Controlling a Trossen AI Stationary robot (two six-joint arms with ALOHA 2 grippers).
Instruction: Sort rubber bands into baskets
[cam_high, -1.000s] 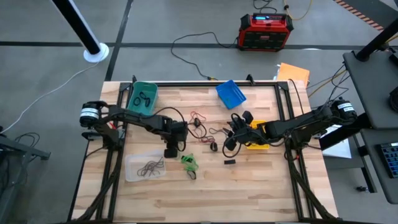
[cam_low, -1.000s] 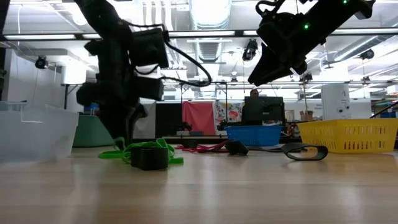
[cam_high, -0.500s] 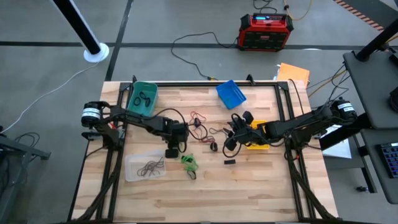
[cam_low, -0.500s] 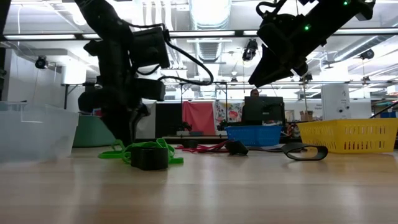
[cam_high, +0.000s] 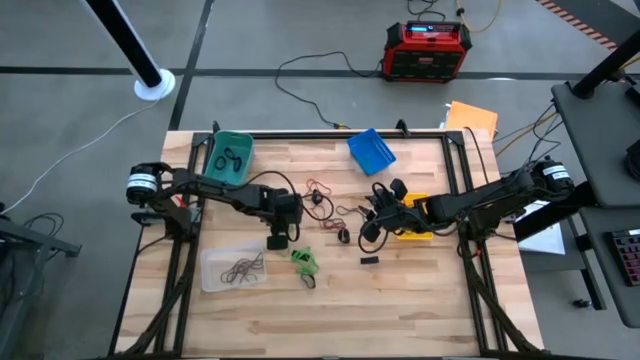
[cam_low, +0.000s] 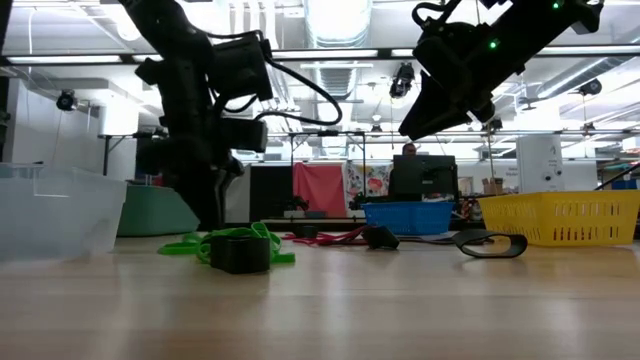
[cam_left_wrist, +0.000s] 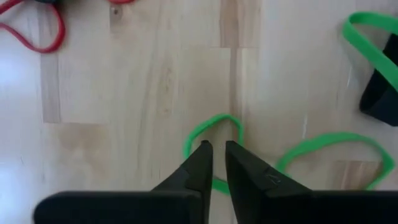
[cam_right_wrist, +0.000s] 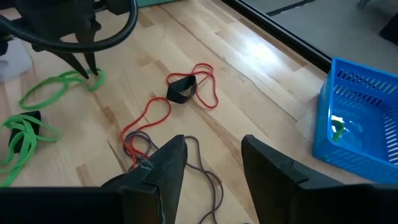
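Green rubber band lies flat on the wooden table, its near edge hidden behind the left gripper. The fingertips stand almost closed over it, a slim gap between, gripping nothing. The right gripper hangs open and empty near the yellow basket.

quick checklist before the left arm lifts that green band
1. Left gripper over a green band: ok, its tips sit at the small green loop on the table.
2. Band caught between the fingers: no; they are nearly shut with a thin gap.
3. Other green bands apart from that loop: ok in the left wrist view.
4. Teal basket reachable: ok, at the table's far left corner.
5. Right gripper out of the way: ok, open, hovering above the red bands.
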